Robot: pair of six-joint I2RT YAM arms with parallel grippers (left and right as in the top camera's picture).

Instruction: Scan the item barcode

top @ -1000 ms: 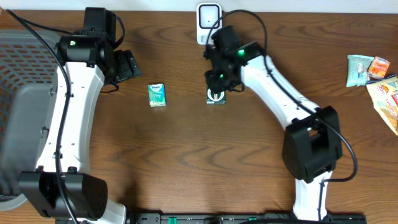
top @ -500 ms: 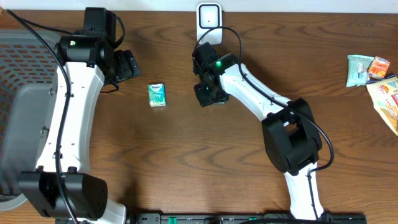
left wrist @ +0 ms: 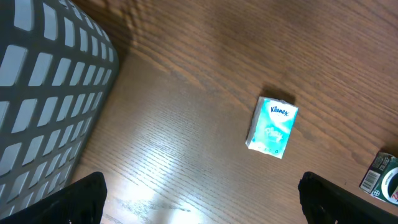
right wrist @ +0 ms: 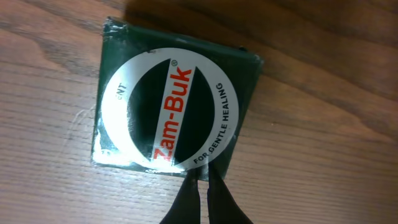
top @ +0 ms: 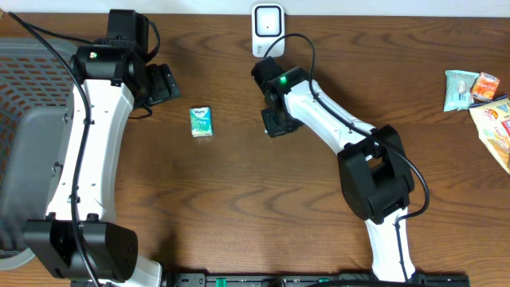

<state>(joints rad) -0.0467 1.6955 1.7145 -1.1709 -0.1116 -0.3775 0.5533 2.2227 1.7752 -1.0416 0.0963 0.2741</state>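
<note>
A dark green Zam-Buk box (right wrist: 177, 109) lies flat on the wooden table, its white ring label facing up. My right gripper (right wrist: 200, 171) is shut, fingertips pressed together and resting at the box's near edge with nothing between them. In the overhead view the right gripper (top: 275, 123) covers the box. The box's corner (left wrist: 382, 180) shows at the right edge of the left wrist view. My left gripper (left wrist: 214, 202) hangs wide open over bare table, short of a teal Kleenex pack (left wrist: 272, 127). From overhead, the left gripper (top: 163, 84) is up and left of the pack (top: 202, 122).
A white scanner unit (top: 268, 28) stands at the table's back edge, just behind the right gripper. A grey mesh basket (top: 24, 119) fills the left side and shows as a wall (left wrist: 43, 81) in the left wrist view. Snack packets (top: 478, 92) lie far right.
The right gripper has closed fully. Its arm swung left and came back over the Zam-Buk box, now hiding it from overhead. The left arm has not moved.
</note>
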